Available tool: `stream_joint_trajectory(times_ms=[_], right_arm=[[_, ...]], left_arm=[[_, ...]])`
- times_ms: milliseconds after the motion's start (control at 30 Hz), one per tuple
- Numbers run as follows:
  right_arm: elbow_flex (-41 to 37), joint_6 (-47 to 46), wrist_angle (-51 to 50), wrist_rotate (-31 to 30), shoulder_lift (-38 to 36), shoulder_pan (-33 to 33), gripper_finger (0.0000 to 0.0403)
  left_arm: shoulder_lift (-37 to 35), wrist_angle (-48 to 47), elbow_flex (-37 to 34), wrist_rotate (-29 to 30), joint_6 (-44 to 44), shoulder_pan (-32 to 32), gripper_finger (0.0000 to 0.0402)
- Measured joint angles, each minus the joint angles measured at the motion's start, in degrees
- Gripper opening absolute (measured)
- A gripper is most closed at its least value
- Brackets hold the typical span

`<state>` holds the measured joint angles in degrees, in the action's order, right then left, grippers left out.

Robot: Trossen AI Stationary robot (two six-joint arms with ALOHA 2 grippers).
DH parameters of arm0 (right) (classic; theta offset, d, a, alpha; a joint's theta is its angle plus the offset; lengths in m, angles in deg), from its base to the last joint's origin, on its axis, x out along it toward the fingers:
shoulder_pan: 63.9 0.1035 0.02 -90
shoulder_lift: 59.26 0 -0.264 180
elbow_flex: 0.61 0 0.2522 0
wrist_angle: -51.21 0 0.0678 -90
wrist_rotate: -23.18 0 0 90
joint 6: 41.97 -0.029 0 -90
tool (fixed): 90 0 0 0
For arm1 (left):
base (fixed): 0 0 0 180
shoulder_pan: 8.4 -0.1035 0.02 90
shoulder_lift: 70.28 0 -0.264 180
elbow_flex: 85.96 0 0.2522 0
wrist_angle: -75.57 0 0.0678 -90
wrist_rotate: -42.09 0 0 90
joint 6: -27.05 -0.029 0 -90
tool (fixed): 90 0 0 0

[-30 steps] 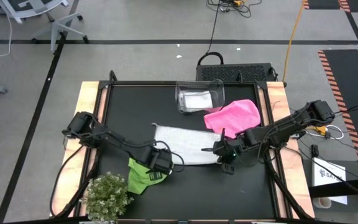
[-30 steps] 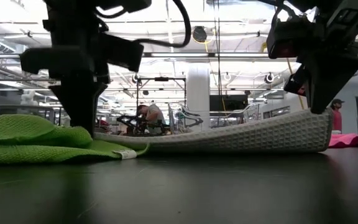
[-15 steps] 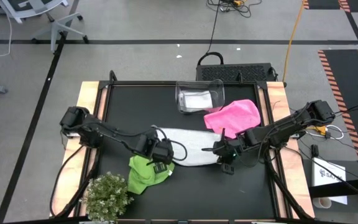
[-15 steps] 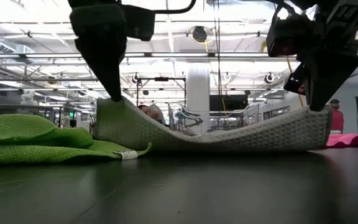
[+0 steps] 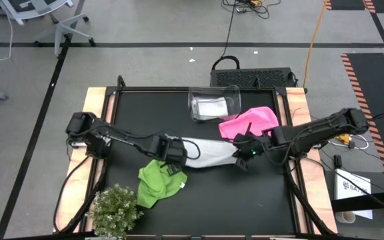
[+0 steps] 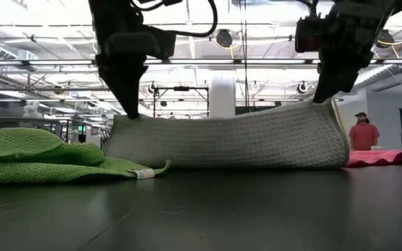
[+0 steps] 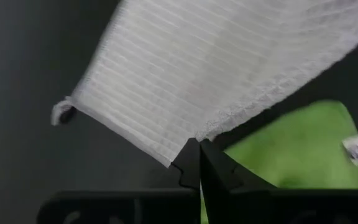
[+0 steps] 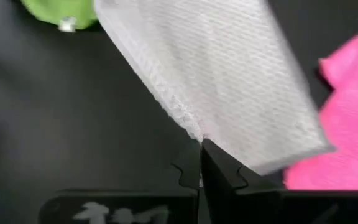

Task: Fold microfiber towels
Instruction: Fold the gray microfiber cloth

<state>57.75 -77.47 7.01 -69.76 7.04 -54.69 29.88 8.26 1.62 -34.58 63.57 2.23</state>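
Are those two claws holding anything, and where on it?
Yes: the left gripper and right gripper each pinch the white towel at its near edge, one end each, lifting that edge.

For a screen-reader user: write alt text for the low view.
Two dark robot arms hold a white waffle-weave microfiber towel up by its top corners, left gripper and right gripper both shut on it, its lower edge on the black table. A crumpled lime green towel lies alongside.

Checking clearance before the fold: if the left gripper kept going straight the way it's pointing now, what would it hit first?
The left gripper, shut on the white towel, points down at the black table. It would likely press the towel's hanging fold onto the table; the green towel lies just beside.
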Motion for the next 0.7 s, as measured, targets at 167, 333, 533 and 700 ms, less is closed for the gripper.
stream_joint_trajectory(times_ms=[167,333,533,700], right_arm=[[0.0,2.2,-3.0,-0.5,0.3,-3.6,0.0000],[0.0,5.0,-2.8,-1.7,0.4,-7.1,0.0000],[0.0,7.6,-2.8,-1.6,0.5,-9.9,0.0000],[0.0,9.2,-2.8,-1.7,0.5,-11.5,0.0000]], left_arm=[[0.0,0.0,0.0,2.0,0.2,-2.7,0.0000],[0.0,0.1,0.0,2.9,-0.1,-5.9,0.0000],[0.0,0.1,0.0,3.5,-3.0,-7.9,0.0000],[0.0,0.3,-1.3,3.8,-3.1,-9.1,0.0000]])
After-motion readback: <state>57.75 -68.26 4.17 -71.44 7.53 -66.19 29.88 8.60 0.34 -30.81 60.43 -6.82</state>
